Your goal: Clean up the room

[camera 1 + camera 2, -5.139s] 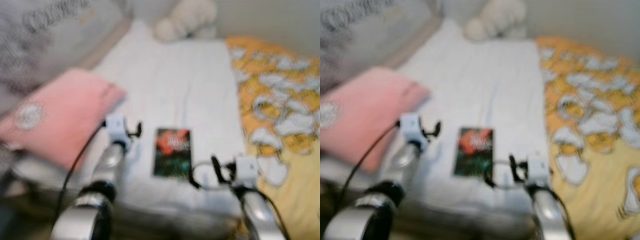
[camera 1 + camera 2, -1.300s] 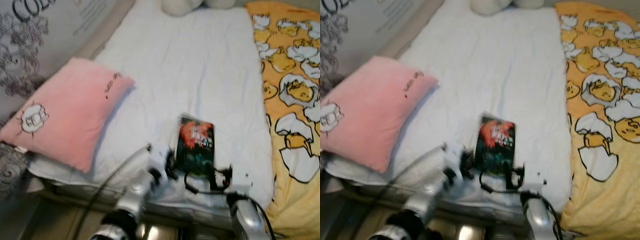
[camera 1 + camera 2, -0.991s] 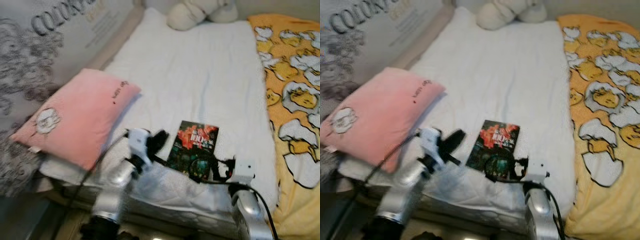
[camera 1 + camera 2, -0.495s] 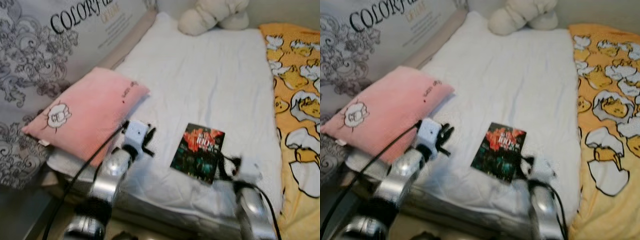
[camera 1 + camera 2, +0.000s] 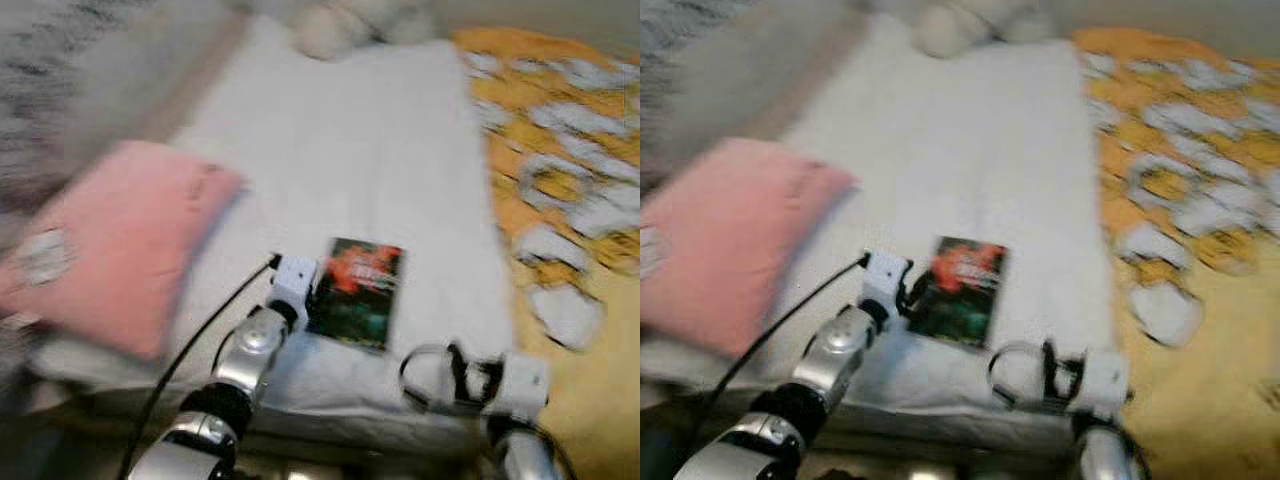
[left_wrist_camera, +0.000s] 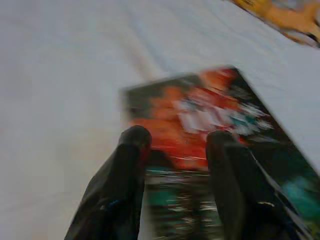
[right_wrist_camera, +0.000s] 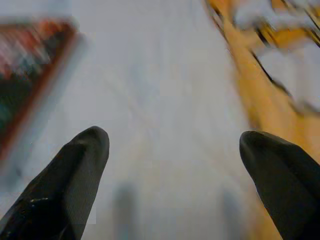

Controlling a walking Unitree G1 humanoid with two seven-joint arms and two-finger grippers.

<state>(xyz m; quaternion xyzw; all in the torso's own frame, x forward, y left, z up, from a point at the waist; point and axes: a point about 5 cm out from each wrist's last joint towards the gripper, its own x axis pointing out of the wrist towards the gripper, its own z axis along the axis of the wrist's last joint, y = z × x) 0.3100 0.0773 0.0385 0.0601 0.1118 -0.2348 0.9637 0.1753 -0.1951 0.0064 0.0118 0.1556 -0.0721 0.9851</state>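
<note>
A dark book point(image 5: 355, 290) with a red and green cover lies flat on the white bed sheet point(image 5: 370, 150), near the bed's front edge. My left gripper point(image 5: 316, 292) is at the book's left edge. In the left wrist view this left gripper point(image 6: 177, 142) is open, with the right black finger point(image 6: 131, 150) over the book point(image 6: 200, 115) and the left one at its left edge, over the sheet. My right gripper point(image 5: 455, 375) hovers at the front edge of the bed, right of the book and apart from it. The right wrist view shows the right gripper point(image 7: 172, 145) wide open above bare sheet, with the book point(image 7: 25, 65) off to one side.
A pink pillow point(image 5: 110, 240) lies on the left of the bed. A yellow patterned blanket point(image 5: 570, 200) covers the right side. A pale plush toy point(image 5: 340, 25) sits at the far end. A printed wall panel point(image 5: 60, 80) runs along the left.
The view has swung and blurred. My left gripper has moved right, up to the book's left edge. My right gripper has drawn back from the book's corner toward the bed's front edge.
</note>
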